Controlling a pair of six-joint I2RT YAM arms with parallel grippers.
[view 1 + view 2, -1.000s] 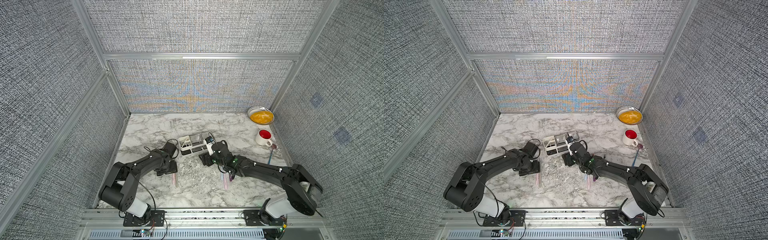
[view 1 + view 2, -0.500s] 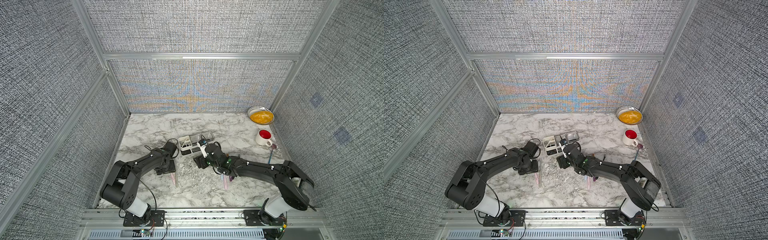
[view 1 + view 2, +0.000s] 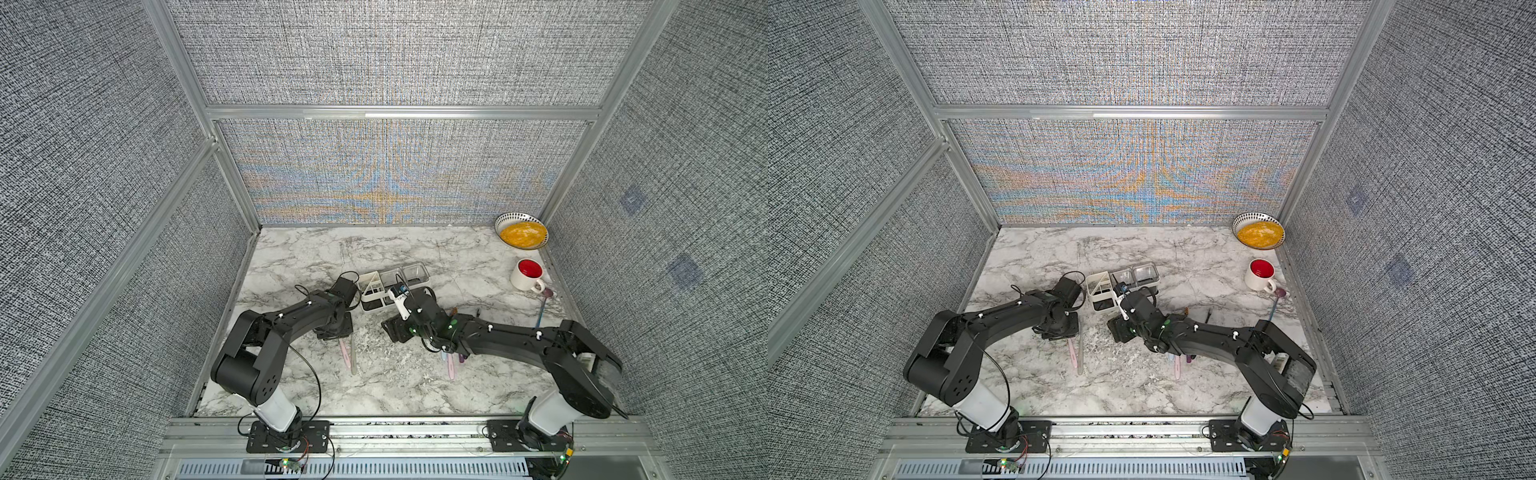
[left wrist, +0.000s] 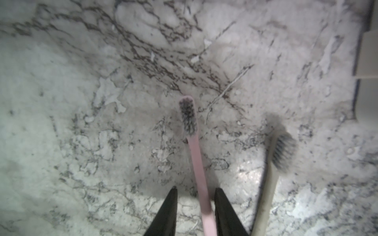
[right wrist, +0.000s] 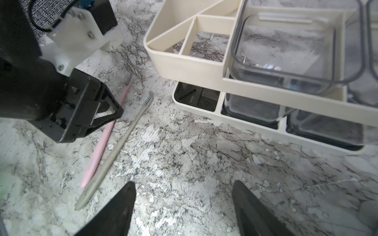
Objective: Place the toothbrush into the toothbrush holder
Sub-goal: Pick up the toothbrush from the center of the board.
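Grey woven-fabric walls (image 3: 374,62) on an aluminium frame, white-grey marble-pattern tabletop (image 3: 415,257). The slim pink plastic toothbrush with dark bristles (image 4: 196,163) is seen lying flat on the tabletop, bristles up, on the robot's side of the white three-section frame toothbrush holder (image 5: 184,67) and apart from it; nothing has been put in yet. A beige-grey toothbrush (image 4: 268,194) lies just beside it, the tail ends almost meeting.

The left gripper (image 4: 195,189) is set down over the pink handle, a finger on each side. A gap is visible on one side, so it is straddled, not clenched. The right gripper (image 5: 184,182) is held wide open and empty, low near the holder front.

Handling, as judged: the brush is taken to be very light, stiff and smooth, so slipping or pivoting in the pads is likely. A hold on the handle well behind the head is preferred, never on the bristles. Fingertips must reach the tabletop, as it lies flat. The beige neighbour could be caught. The end section with the diagonal bar (image 5: 185,21) or a clear square cup (image 5: 286,51) would be the target.
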